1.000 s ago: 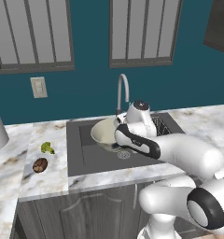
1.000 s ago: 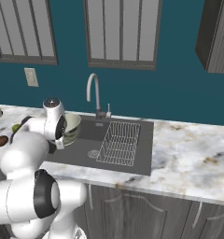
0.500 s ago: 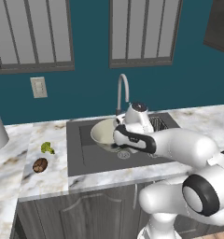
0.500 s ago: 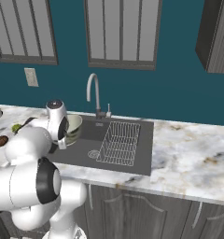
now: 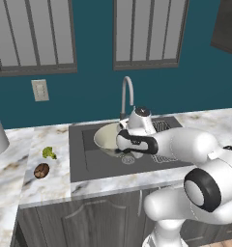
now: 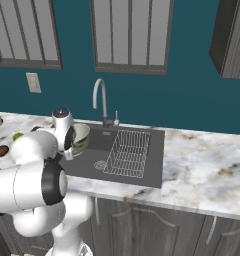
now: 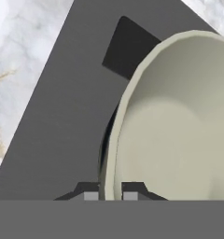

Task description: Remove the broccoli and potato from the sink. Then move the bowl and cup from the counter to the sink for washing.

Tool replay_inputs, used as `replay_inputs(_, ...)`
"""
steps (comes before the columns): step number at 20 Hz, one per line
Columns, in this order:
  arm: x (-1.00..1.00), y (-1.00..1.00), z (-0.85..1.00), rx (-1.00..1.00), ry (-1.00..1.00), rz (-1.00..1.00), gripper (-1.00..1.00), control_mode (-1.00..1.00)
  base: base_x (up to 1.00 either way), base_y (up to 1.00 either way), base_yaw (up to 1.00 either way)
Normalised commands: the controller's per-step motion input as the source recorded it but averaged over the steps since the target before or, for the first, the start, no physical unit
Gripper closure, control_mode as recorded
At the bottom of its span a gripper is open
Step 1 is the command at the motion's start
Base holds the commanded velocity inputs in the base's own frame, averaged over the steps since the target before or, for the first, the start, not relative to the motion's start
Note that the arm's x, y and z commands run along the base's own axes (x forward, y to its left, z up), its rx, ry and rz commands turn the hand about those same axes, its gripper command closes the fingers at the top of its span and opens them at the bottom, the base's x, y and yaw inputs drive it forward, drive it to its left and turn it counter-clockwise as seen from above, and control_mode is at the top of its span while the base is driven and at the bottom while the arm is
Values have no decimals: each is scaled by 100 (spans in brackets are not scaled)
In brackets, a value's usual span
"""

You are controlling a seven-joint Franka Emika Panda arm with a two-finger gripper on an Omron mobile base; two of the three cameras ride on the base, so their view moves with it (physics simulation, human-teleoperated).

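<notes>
Clearly the bowl [image 7: 179,135] is pinched by its rim in the gripper [image 7: 110,195] over the sink [image 5: 94,164] — seemingly tilted — while broccoli [image 5: 49,153] and potato [image 5: 41,170] lie on the counter [image 5: 21,188].

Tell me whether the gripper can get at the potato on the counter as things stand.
Probably not yet: the gripper is shut on the bowl's rim over the sink. The potato lies unobstructed on the counter beside the broccoli.

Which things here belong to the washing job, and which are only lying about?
Job: bowl, clamped by its rim in the end effector over the sink; broccoli and potato on the counter.
Lying about: wire rack, faucet.
</notes>
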Motion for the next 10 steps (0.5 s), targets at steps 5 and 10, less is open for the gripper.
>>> replay_inputs(5,14,-2,-10,0,0,0,100,-100,0,0,0)
replay_inputs(10,12,-3,-13,0,0,2,100,-100,0,0,0)
